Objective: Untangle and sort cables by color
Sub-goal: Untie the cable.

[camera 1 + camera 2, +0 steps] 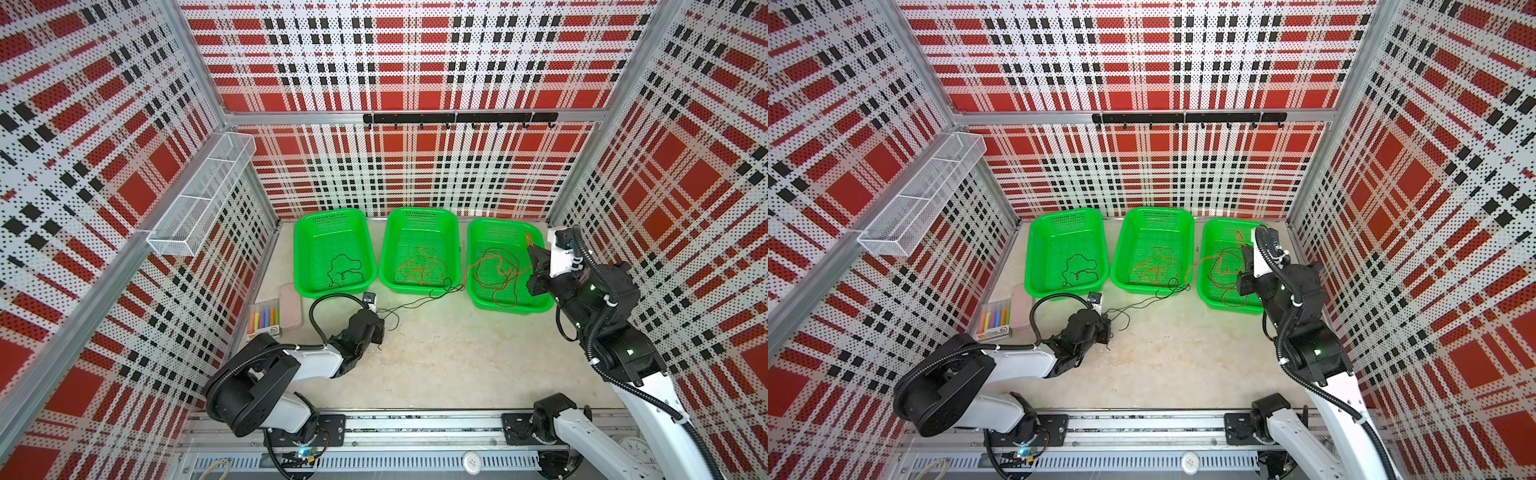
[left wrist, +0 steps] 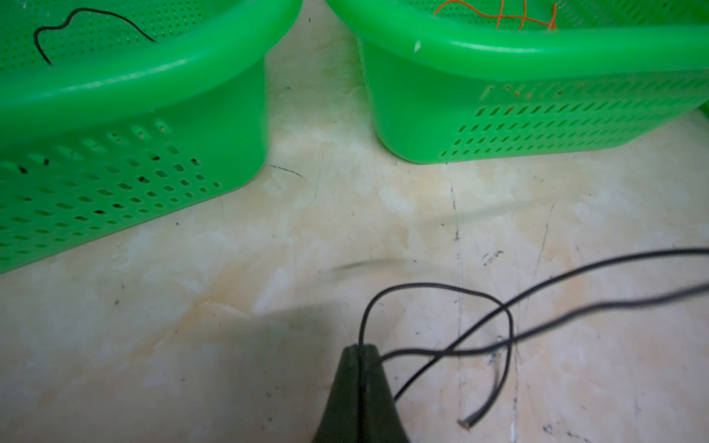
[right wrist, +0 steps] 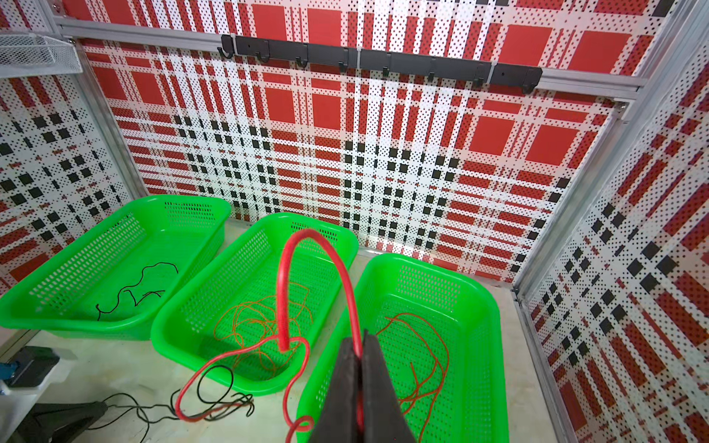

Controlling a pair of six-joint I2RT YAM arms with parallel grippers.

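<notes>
**Two Held Strands Crossed on the Bench**

*Top views.* Three green baskets stand in a row at the back of the bench (image 1: 436, 365). The left basket (image 1: 297, 257) holds one sorted black cable (image 1: 344, 266). The middle basket (image 1: 382, 257) holds a bunch of orange cables (image 1: 419, 270), and the right basket (image 1: 515, 309) holds loose reddish cables (image 1: 498, 286). The left fingers (image 1: 377, 326) sit low over the bench in front of the left basket. The right fingers (image 1: 536, 257) are raised above the right basket. Both pairs are closed. A loose black cable (image 1: 411, 303) runs from the left fingers to the front of the middle basket.

*Left wrist view.* The left fingers (image 2: 351, 370) pinch the loose black cable (image 2: 433, 285). It loops over the bench, and a cut end lies just beside them.

*Right wrist view.* The right fingers (image 3: 345, 368) clamp a held red cable (image 3: 284, 291). It arches upward, then drops out of the right basket to the bench. There it crosses the loose black cable (image 3: 215, 377) in a small snarl in front of the middle basket.

*Progress.* Sorting appears largely done, since each basket already carries one colour family. Two strands remain to be dealt with, and they are interlaced on the bench. They likely need to be drawn apart, with the black one going to the left basket and the red one to the right basket. Whether the orange bunch hides strands of another colour cannot be told.
</notes>
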